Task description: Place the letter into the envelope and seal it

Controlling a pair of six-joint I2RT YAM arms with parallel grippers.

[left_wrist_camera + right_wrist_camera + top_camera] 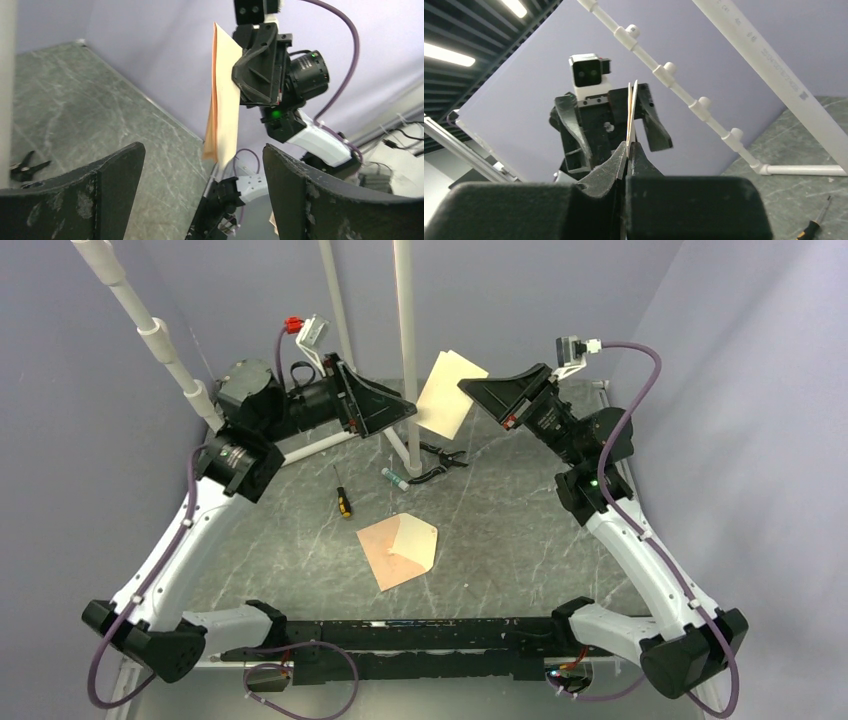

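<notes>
On the marbled table, the envelope lies flat near the middle, its pointed flap spread open toward the right. Over the table's far part the letter hangs in the air, apparently folded double. The right gripper is clenched on its right edge. The left gripper is just beside its left edge, jaws spread wide and holding nothing.

Top camera looks down; wrist cameras face across the letter
</notes>
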